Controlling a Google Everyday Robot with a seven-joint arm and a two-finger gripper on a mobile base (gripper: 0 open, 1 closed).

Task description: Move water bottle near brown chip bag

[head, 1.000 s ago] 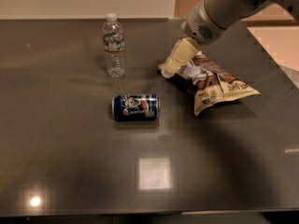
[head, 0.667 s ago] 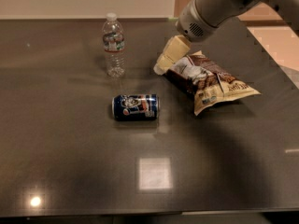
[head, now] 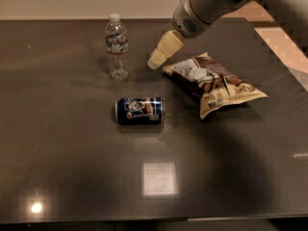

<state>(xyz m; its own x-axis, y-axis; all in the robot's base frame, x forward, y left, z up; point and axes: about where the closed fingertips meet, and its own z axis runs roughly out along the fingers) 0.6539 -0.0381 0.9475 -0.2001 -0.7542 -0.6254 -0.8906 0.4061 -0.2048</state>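
The water bottle (head: 117, 46) stands upright at the back left of the dark table, clear with a white cap and a pale label band. The brown chip bag (head: 215, 84) lies flat to its right, dark brown with cream panels. My gripper (head: 155, 62) hangs from the grey arm that enters at the top right. Its cream tip is between the bottle and the bag's left corner, a short gap right of the bottle and touching neither.
A dark blue soda can (head: 139, 111) lies on its side in front of the bottle and gripper. The dark table (head: 72, 167) reaches a pale wall at the back and a lighter floor strip at the right edge.
My gripper has moved left, away from the chip bag's corner and toward the water bottle. The bottle, can and bag have not moved.
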